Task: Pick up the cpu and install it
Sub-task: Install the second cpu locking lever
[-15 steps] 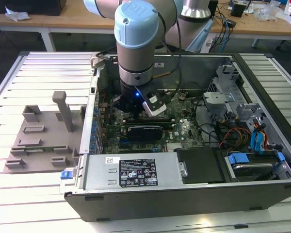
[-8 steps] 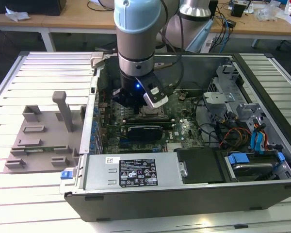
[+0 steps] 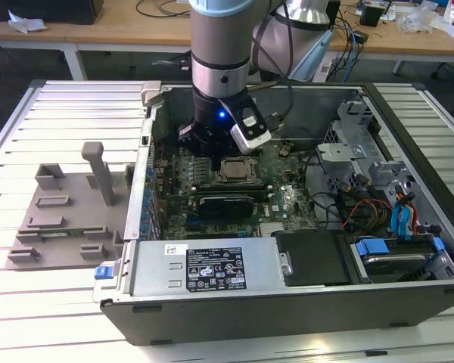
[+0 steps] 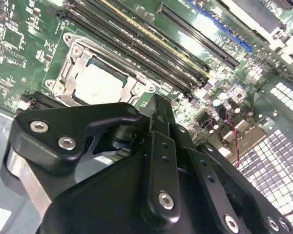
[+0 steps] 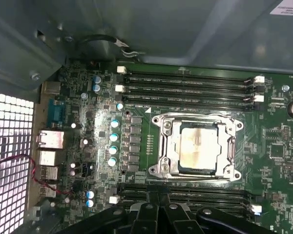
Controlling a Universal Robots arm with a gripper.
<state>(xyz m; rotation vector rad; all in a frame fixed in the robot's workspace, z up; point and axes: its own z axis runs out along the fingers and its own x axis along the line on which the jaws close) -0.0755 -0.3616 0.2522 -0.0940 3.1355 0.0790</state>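
The cpu (image 5: 198, 146) lies flat in its metal-framed socket on the green motherboard (image 5: 273, 146), its silver top facing up; it also shows as the cpu (image 4: 100, 84) and the cpu (image 3: 234, 168). My gripper (image 4: 158, 105) hangs just above the board beside the socket, apart from the chip. Its black fingers look pressed together with nothing between them. In the first wrist view the gripper (image 5: 158, 208) sits over the memory slots next to the socket. The arm's wrist (image 3: 219, 76) stands over the board's far side in the exterior view.
The open computer case (image 3: 287, 302) holds a long black card (image 3: 223, 203), a power supply (image 3: 204, 266), drive cages and cables (image 3: 378, 204). Memory slots (image 5: 185, 87) flank the socket. A grey plastic tray (image 3: 60, 219) with raised blocks lies on the exterior view's left.
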